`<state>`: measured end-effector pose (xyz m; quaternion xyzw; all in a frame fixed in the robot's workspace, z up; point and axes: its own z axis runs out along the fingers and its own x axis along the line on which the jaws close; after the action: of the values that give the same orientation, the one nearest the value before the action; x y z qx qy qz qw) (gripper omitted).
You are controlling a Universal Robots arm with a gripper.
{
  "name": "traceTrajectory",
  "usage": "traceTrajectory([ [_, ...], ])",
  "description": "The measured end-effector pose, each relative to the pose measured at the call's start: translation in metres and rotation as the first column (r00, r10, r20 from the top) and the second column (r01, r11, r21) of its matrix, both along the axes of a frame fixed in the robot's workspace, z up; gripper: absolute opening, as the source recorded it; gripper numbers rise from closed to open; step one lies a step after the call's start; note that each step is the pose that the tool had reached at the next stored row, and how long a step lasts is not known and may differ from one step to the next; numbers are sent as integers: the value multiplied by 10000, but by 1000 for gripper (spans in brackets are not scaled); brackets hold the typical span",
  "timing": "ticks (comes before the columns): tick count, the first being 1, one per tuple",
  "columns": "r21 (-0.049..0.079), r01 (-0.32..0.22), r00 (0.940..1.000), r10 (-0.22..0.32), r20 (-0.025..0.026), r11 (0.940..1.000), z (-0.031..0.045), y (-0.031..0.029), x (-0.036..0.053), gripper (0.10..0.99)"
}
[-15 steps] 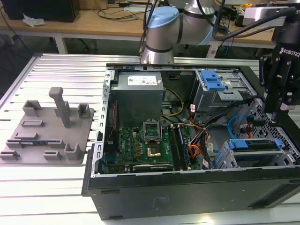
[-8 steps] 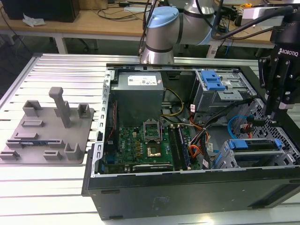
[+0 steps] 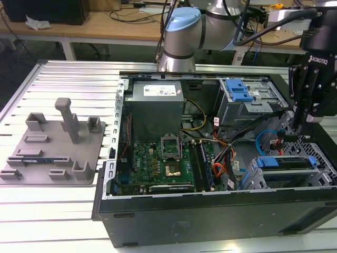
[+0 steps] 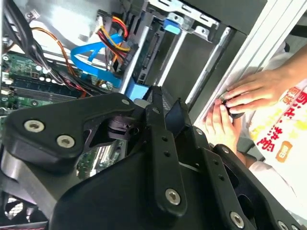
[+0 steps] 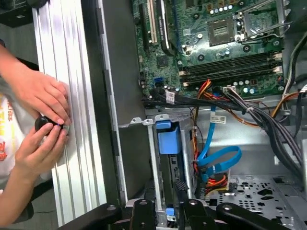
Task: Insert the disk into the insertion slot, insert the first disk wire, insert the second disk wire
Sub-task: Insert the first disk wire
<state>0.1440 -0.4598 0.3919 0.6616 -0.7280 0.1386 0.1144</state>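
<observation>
The disk, in its bright blue carrier, lies in the insertion slot, a grey perforated cage at the case's corner on the exterior view's right. In the first wrist view the carrier's blue tab sticks out of the bay. My black gripper hangs just above the cage's far end. In both wrist views its fingertips are apart, gripper partly closed, with something dark between them. A blue flat wire loops beside the bay. A red, yellow and orange wire bundle ends close by.
The case also holds a green motherboard, a grey power supply and a second cage with a blue latch. A grey fixture block sits on the slatted table. A person's hands hold a small black thing at the table rail.
</observation>
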Motion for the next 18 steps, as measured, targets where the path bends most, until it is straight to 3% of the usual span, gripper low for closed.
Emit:
traceTrajectory([
  [3,1,-11,10000,11,0,10000,-4,106,24,290],
  [7,1,-94,10000,94,0,10000,-40,302,86,290],
  [10,-10,-178,9998,178,2,9998,-74,368,106,290],
  [12,-34,-303,9995,303,54,9995,-101,390,113,290],
  [14,-58,-404,9991,405,150,9992,-124,392,114,290],
  [18,-65,-416,9988,418,236,9991,-163,370,107,290],
])
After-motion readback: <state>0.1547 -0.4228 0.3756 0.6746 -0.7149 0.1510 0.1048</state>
